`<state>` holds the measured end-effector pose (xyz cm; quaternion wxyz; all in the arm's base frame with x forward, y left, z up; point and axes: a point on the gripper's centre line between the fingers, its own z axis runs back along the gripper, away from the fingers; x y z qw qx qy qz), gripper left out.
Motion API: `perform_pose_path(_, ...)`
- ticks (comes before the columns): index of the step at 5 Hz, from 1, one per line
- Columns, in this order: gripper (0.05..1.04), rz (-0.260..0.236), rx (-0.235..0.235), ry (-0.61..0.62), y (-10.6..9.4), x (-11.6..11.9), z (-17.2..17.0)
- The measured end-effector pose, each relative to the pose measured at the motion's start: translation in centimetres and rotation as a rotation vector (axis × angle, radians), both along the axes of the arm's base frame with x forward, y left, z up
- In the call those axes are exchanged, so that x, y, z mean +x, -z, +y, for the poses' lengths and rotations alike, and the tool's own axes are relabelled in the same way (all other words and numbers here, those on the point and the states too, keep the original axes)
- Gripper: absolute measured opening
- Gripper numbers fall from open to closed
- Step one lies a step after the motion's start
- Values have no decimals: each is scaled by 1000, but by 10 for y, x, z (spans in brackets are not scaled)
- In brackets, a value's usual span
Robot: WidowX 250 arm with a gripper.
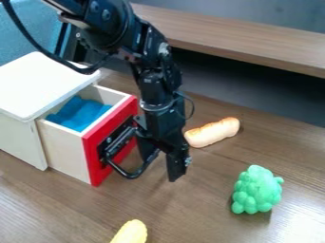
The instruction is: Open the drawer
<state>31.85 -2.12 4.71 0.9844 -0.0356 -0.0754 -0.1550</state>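
Drawer: The wooden drawer (66, 147) with the red front (92, 156) is sitting partly out of its white box (16, 137), so the task is looking partly done already.
Handle: The black handle (130, 174) is jutting from the red front, giving the claw something to pull against.
Claw: The gripper (164, 160) is hanging low beside the handle, likely placed there for drawing it away from the box. It is spread wide, not holding the handle.
Cloth: A blue cloth (79, 114) is lying inside the drawer, below its rim, so it is probably not catching.
Bread: The bread roll (213, 133) is resting just behind the claw, where the arm could be brushing it.
Grapes: The green grapes (255, 190) are sitting farther out in front, seemingly leaving room for more opening.
Yellow thing: A yellow piece (131, 232) is lying at the near edge, probably blocking nothing.
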Motion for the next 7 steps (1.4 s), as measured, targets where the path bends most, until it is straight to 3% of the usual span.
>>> perform_pose_path(2, 999, 4, 33, 5, -1, -2, -10)
perform_pose_path(3, 999, -54, 55, -42, -28, -3, -5)
perform_pose_path(4, 999, -73, 55, -68, -49, -7, -5)
perform_pose_path(5, 999, -78, 31, -79, -72, -6, -9)
perform_pose_path(6, 999, -45, -22, -69, -86, -6, -18)
perform_pose_path(7, 999, -20, -55, -52, -87, -10, -24)
